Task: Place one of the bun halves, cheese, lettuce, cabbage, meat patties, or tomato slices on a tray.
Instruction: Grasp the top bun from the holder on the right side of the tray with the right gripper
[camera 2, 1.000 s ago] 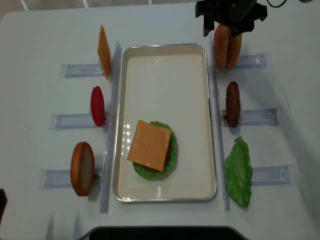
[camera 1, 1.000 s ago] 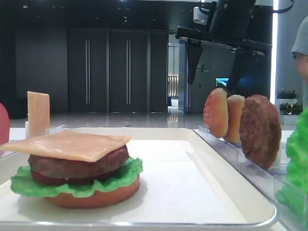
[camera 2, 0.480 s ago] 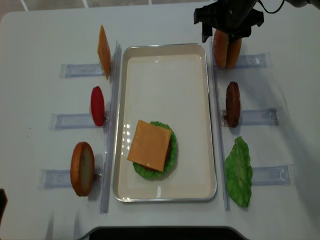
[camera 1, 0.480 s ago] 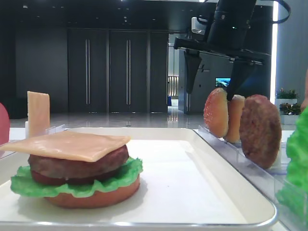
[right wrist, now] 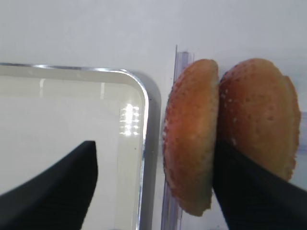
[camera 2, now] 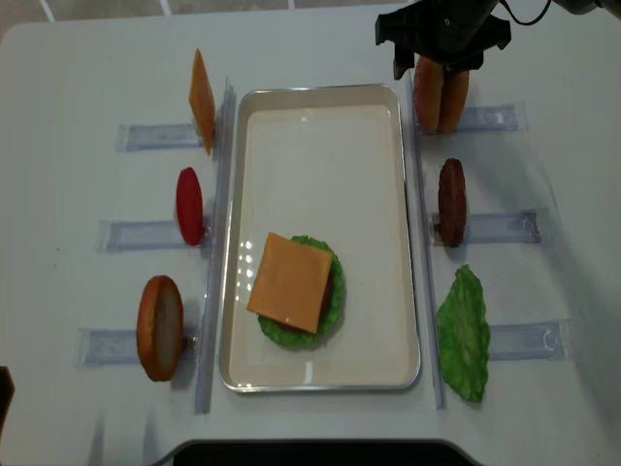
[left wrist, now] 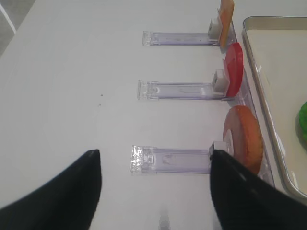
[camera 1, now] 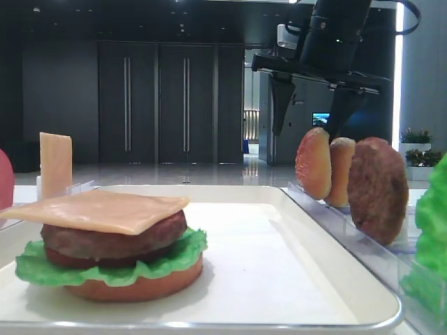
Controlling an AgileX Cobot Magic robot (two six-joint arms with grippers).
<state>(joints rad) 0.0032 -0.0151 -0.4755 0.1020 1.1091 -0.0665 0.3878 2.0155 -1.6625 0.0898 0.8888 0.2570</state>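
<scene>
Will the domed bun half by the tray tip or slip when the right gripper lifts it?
Probably tippy: the bun half stands on edge, leaning against its twin. Its curved, grainy crust may shift between narrow fingers.

The tray (camera 2: pixel 320 146) lies bare toward twelve o'clock; the stacked burger (camera 2: pixel 296 286) blocks its six o'clock end, with a rack (camera 2: pixel 215 243) along nine o'clock.
</scene>
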